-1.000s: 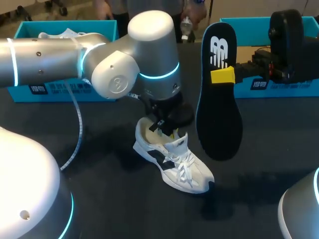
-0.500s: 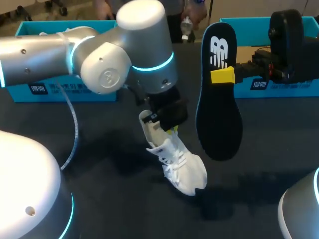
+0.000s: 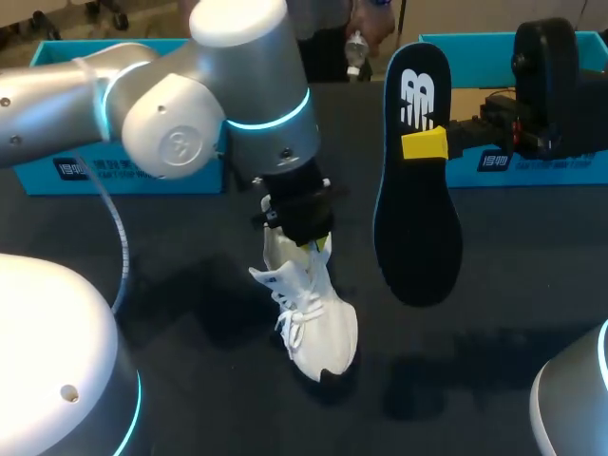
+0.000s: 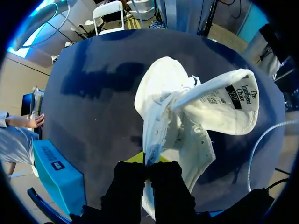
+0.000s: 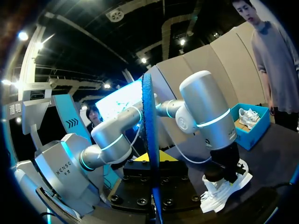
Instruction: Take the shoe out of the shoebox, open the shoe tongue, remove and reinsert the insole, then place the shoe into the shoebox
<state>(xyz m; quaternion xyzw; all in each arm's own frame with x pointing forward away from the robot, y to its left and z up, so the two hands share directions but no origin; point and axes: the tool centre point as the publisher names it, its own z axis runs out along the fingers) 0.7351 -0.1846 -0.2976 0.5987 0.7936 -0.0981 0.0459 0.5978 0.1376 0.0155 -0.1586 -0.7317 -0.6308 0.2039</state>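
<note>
A white shoe [image 3: 309, 304] with black side marks hangs tilted over the dark table, toe down, heel up. My left gripper [image 3: 302, 231] is shut on its collar edge; in the left wrist view the shoe [image 4: 187, 116] fills the space ahead of the left gripper [image 4: 148, 161], with the tongue folded out. My right gripper [image 3: 425, 144] is shut on a black insole [image 3: 416, 190] held upright above the table, right of the shoe. In the right wrist view the insole [image 5: 150, 154] stands edge-on between the yellow tips of the right gripper [image 5: 152, 157], and the shoe [image 5: 222, 189] shows under my left arm.
A blue shoebox [image 3: 123, 171] with another white shoe in it stands at the back left behind my left arm. A second blue shoebox [image 3: 513, 166] stands at the back right, behind my right gripper. Bare dark tabletop lies in front of the shoe.
My left arm has lifted the shoe by its heel end and swung it leftward, so the toe now points down toward the table front. The right gripper and insole have stayed still.
</note>
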